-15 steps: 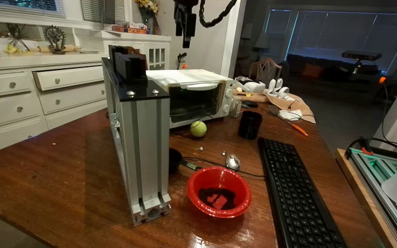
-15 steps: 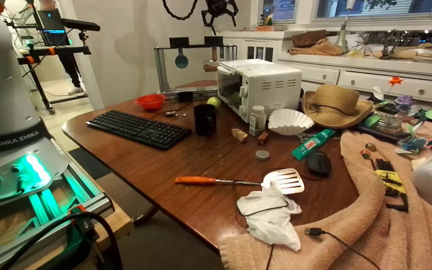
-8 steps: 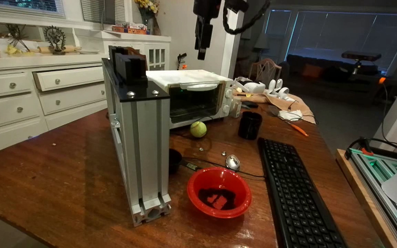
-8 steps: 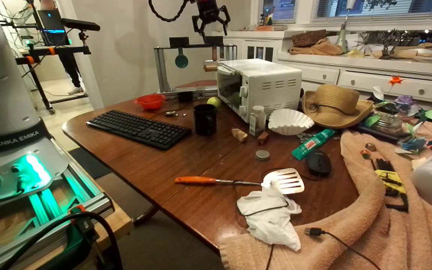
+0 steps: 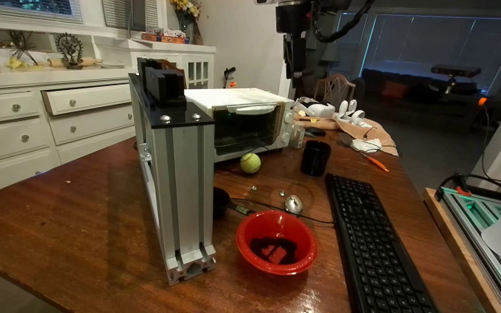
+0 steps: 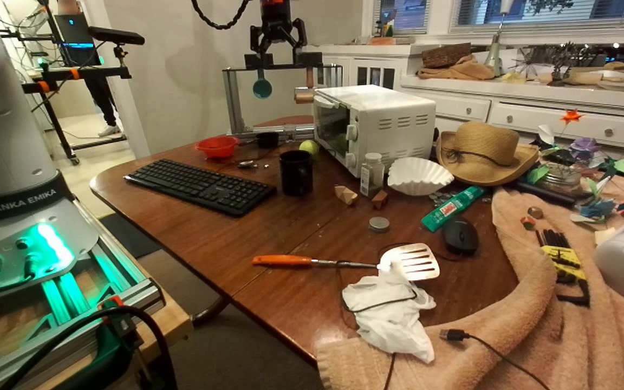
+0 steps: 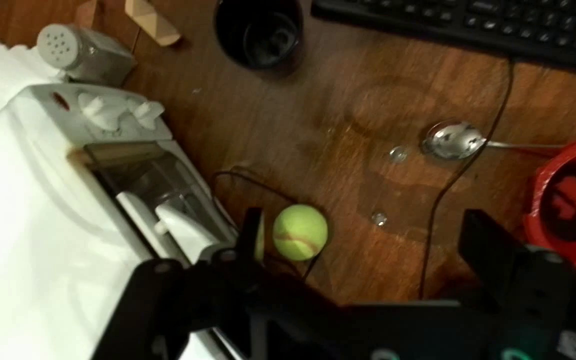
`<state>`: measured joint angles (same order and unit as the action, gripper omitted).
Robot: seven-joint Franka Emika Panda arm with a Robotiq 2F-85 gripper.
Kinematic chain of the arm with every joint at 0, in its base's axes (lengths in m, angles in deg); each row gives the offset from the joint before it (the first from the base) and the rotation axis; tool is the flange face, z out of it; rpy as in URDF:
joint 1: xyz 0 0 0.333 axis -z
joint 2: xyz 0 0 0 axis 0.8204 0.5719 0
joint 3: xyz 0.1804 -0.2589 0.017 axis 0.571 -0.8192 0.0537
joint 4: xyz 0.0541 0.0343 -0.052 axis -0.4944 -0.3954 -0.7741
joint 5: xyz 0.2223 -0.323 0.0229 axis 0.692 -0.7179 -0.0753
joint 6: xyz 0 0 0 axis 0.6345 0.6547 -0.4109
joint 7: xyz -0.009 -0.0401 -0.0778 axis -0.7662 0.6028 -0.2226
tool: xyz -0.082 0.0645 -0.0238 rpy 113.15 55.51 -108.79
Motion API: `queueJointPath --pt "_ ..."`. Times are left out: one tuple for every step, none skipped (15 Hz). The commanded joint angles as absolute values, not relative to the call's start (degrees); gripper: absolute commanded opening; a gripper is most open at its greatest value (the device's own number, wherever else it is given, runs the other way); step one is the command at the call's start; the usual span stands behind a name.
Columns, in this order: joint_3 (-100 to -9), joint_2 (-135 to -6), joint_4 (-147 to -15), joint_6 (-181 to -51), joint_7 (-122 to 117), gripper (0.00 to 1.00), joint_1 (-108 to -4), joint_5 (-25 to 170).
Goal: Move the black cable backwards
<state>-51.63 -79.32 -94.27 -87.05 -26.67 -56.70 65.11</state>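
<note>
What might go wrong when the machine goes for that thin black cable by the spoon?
Pulling the black cable might drag the keyboard it seems attached to, or shift the spoon it crosses. The cable is very thin too, so the open tool could miss it.

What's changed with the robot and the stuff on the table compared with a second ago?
In an exterior view, the gripper has come down and moved toward the picture's left. It stays open; nothing has been grasped or let go. The black cable running from the keyboard lies as it was, and the red bowl, tennis ball and black mug haven't visibly moved.
</note>
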Motion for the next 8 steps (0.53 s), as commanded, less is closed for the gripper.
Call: queueJointPath --pt "-50.86 -80.42 -94.35 -80.11 -27.19 1.0 -55.69 69.26" --pt "-50.82 -79.89 -93.4 -79.05 -28.93 1.0 -55.56 70.02" --pt "-50.84 -79.92 -93.94 -81.47 -26.98 1.0 -56.01 67.65" --pt "-50.83 -79.91 -93.8 -80.79 -27.4 1.0 -55.97 68.09" --pt "-50.83 -79.9 -93.77 -80.58 -27.64 1.0 -55.94 68.27" --pt "-50.83 -79.9 -93.77 -80.55 -27.72 1.0 -55.93 68.32" --pt "-50.82 -79.9 -93.77 -80.54 -27.76 1.0 -55.9 68.35" --pt "-50.8 -79.89 -93.77 -80.53 -27.81 1.0 -55.87 68.37"
